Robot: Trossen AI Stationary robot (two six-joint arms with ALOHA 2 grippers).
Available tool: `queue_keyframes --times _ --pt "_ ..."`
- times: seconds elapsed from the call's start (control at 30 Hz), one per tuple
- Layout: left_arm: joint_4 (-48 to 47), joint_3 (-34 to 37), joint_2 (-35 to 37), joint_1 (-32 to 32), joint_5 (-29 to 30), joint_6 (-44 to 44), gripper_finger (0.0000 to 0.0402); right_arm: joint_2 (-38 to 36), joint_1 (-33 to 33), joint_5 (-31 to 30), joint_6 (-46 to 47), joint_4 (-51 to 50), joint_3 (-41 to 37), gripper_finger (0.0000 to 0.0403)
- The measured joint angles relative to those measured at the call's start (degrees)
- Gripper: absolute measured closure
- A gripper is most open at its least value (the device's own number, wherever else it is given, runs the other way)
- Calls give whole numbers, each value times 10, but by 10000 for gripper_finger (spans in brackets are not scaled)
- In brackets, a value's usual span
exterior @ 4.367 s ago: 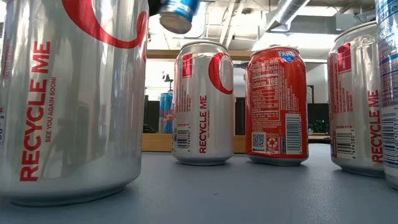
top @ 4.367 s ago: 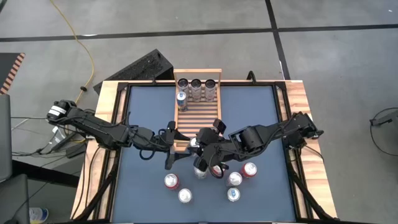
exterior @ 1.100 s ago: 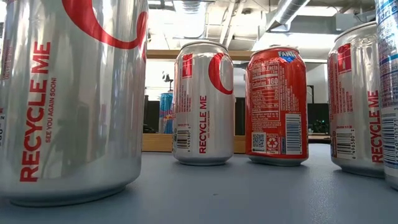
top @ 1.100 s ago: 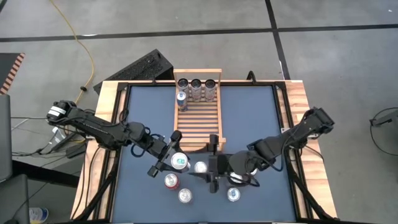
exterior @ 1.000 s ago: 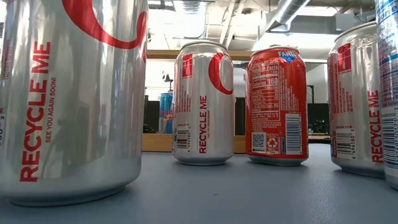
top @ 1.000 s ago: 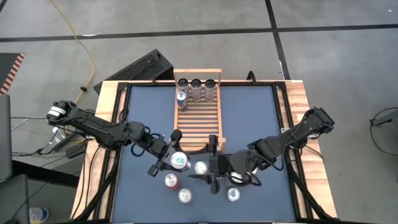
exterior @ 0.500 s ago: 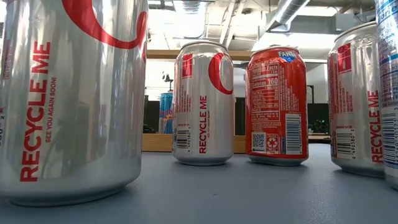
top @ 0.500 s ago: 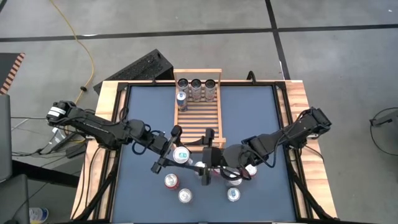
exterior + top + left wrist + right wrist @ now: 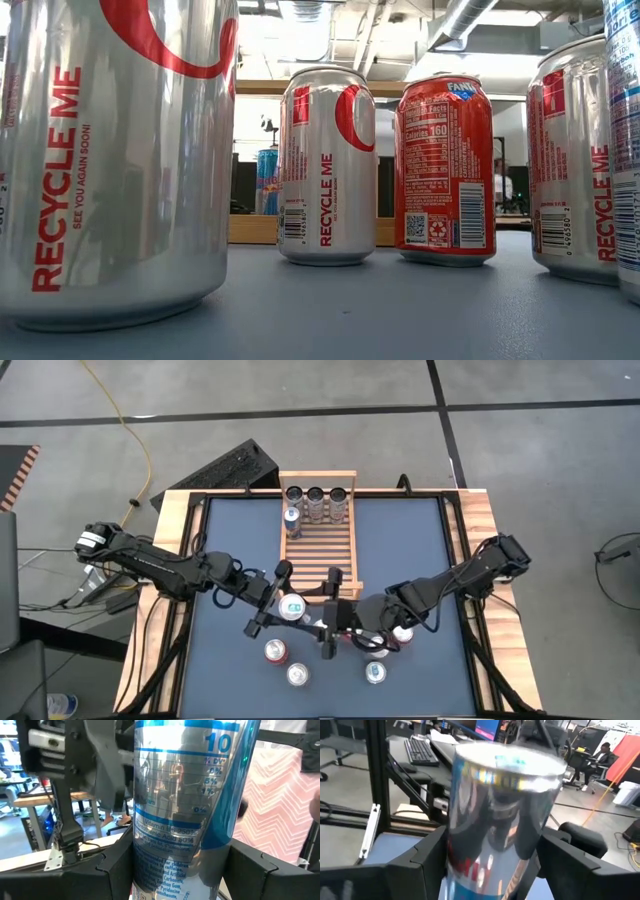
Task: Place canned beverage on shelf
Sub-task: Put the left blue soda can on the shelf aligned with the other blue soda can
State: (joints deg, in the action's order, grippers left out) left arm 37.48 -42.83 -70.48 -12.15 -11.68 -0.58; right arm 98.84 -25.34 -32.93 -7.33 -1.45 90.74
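The light-wood slatted shelf (image 9: 325, 550) lies at the table's far middle. Three cans (image 9: 316, 497) stand along its far rail and one blue can (image 9: 292, 518) stands in front of them. My left gripper (image 9: 285, 605) is shut on a silver-blue can (image 9: 291, 608) just near of the shelf. My right gripper (image 9: 318, 618) is open right beside it. Its fingers stand on either side of a silver-blue can (image 9: 500, 820). My left gripper pinches the silver-blue can's side wall (image 9: 145, 845) between its two fingers, coming level from the table's left. The can stands upright in the hold. Its base is well clear of the table. My right gripper: I cannot tell whether its fingers (image 9: 427, 852) touch the can between them.
Loose cans stand on the blue table near the front: a red one (image 9: 275, 651) and silver ones (image 9: 297, 674) (image 9: 374, 672), with more under my right arm (image 9: 402, 632). The low view shows silver cans (image 9: 325, 165) and a red can (image 9: 445, 170) close up.
My left gripper has carried its can a little toward the table's near edge, away from the shelf, keeping it upright. My right gripper has gone toward the table's left and near edge, closing in beside the left gripper's can.
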Motion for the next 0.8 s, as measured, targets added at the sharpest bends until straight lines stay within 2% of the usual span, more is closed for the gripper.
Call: queue_keyframes --times 0.17,0.5,0.8 --pt "0 0 0 0 2 -1 173 -1 0 -2 3 0 0 149" --pt "0 0 0 -1 0 -8 173 -1 0 0 4 -4 0 262" --pt "-3 0 0 -1 0 -10 168 -1 -1 -1 5 -8 0 253"
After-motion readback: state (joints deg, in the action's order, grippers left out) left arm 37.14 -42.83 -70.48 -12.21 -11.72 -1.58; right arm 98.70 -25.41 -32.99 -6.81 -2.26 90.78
